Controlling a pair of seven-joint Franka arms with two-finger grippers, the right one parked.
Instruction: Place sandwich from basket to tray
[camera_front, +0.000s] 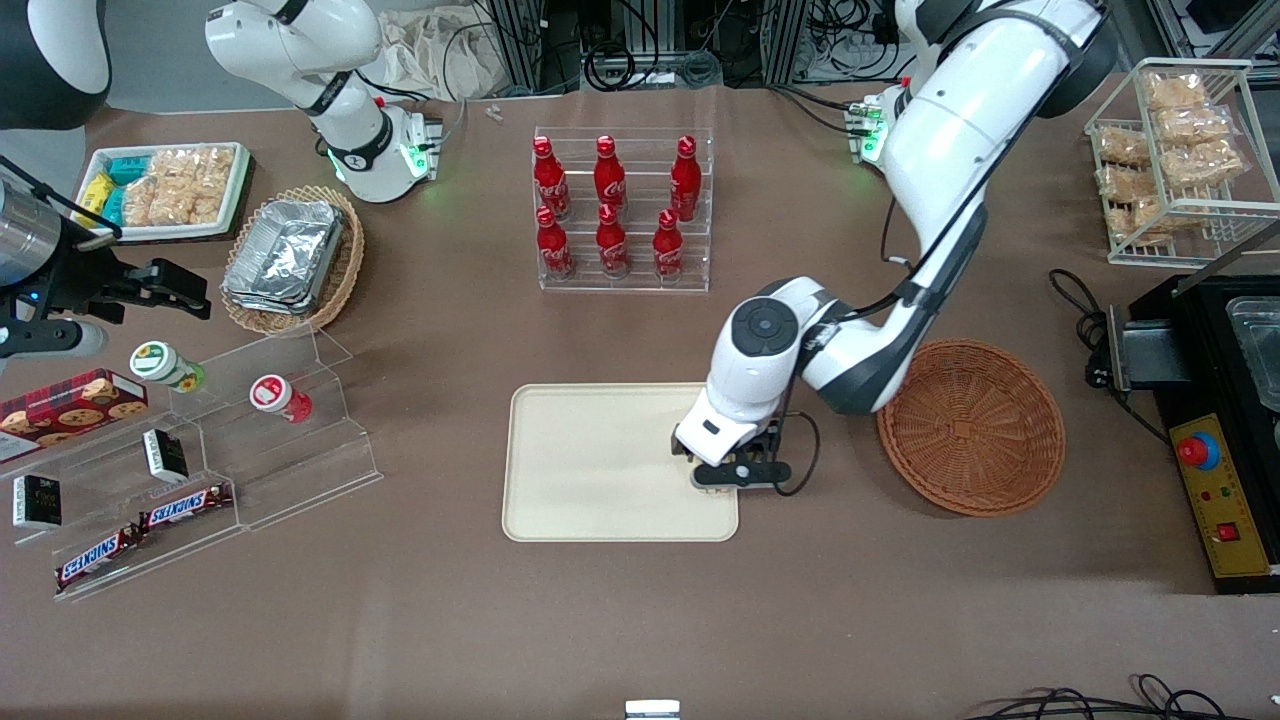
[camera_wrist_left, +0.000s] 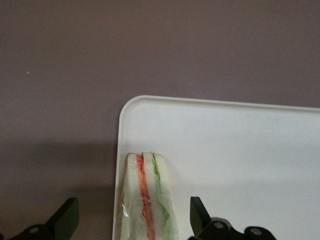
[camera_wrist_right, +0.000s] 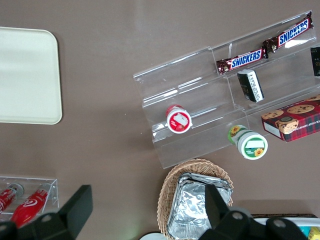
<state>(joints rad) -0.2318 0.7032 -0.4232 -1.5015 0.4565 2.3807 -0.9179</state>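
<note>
The sandwich (camera_wrist_left: 147, 200), a wrapped white wedge with red and green filling, lies on the cream tray (camera_wrist_left: 240, 150) right at one rounded corner. My left gripper (camera_wrist_left: 133, 212) is open just above it, one dark finger (camera_wrist_left: 67, 217) on each side, with a gap between each finger and the wrap. In the front view the gripper (camera_front: 737, 470) hangs low over the tray (camera_front: 600, 470) at its edge nearest the reddish-brown basket (camera_front: 970, 428), and hides the sandwich. The basket holds nothing.
A clear rack of red cola bottles (camera_front: 620, 210) stands farther from the front camera than the tray. A tan wicker basket of foil containers (camera_front: 295, 260), a clear tiered stand (camera_front: 200, 470) and a white snack tray (camera_front: 165, 190) lie toward the parked arm's end. A black machine (camera_front: 1220, 400) sits beside the basket.
</note>
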